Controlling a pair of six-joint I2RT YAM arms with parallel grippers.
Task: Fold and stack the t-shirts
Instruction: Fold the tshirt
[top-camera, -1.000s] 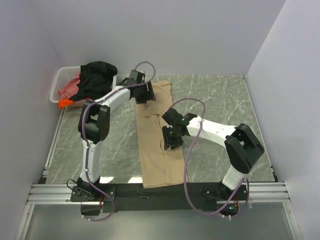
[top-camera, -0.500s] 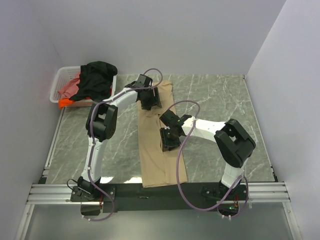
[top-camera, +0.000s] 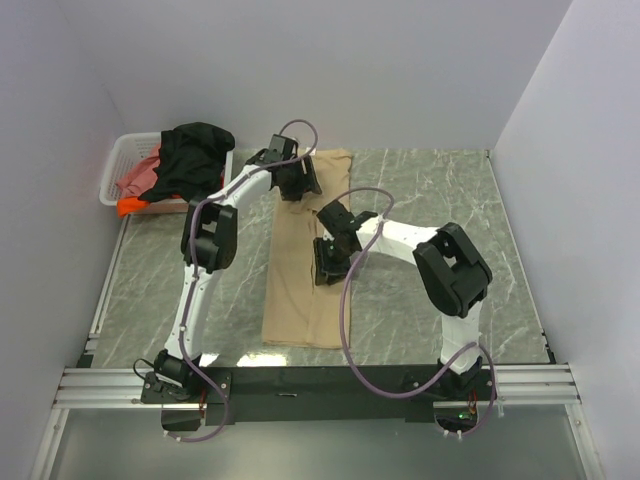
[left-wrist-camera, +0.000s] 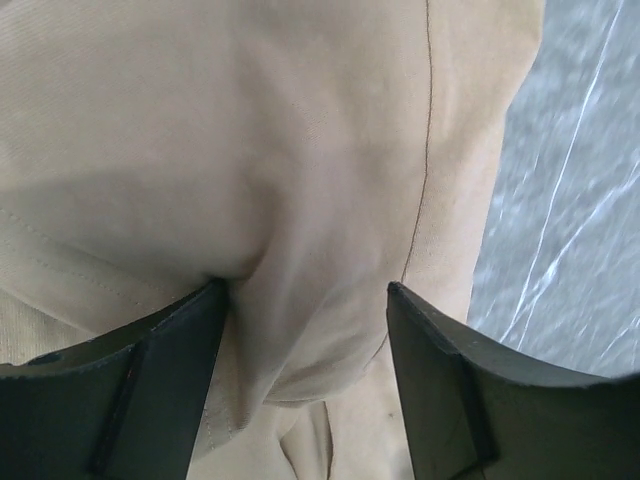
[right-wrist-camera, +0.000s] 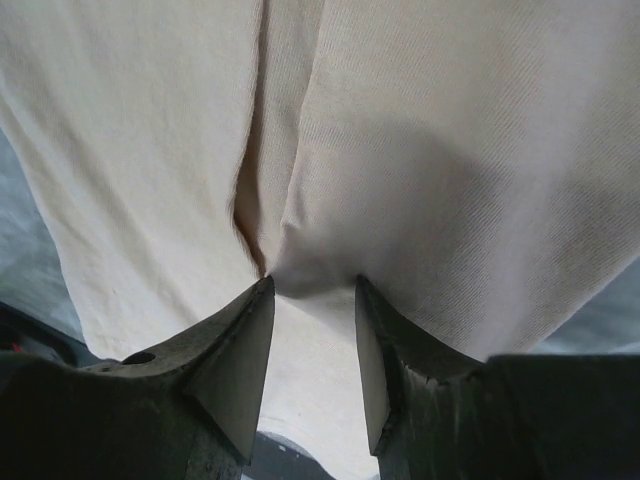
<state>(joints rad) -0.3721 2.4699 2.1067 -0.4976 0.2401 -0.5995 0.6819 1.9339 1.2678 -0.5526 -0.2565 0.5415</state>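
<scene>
The tan t-shirt (top-camera: 298, 300) lies as a long narrow strip, folded lengthwise, on the marble table and runs from the back toward the front edge. My left gripper (top-camera: 297, 184) sits on its far end, with the jaws open around a raised fold of tan cloth (left-wrist-camera: 300, 120) between the fingers (left-wrist-camera: 307, 285). My right gripper (top-camera: 328, 262) is at the strip's right edge near the middle and rests on the cloth (right-wrist-camera: 450, 150) with its fingers part open. The black shirt (top-camera: 195, 150), the pink-red one (top-camera: 140, 178) and the orange one (top-camera: 128, 206) lie heaped in the basket.
The white lattice basket (top-camera: 113, 170) stands at the back left corner against the wall. Bare marble table (top-camera: 440, 210) lies to the right of the strip and to its left. A metal rail (top-camera: 300, 380) with both arm bases runs along the near edge.
Both grippers have moved back and to the left with the tan shirt. The strip has slid away from the front edge, and its near end has swung left.
</scene>
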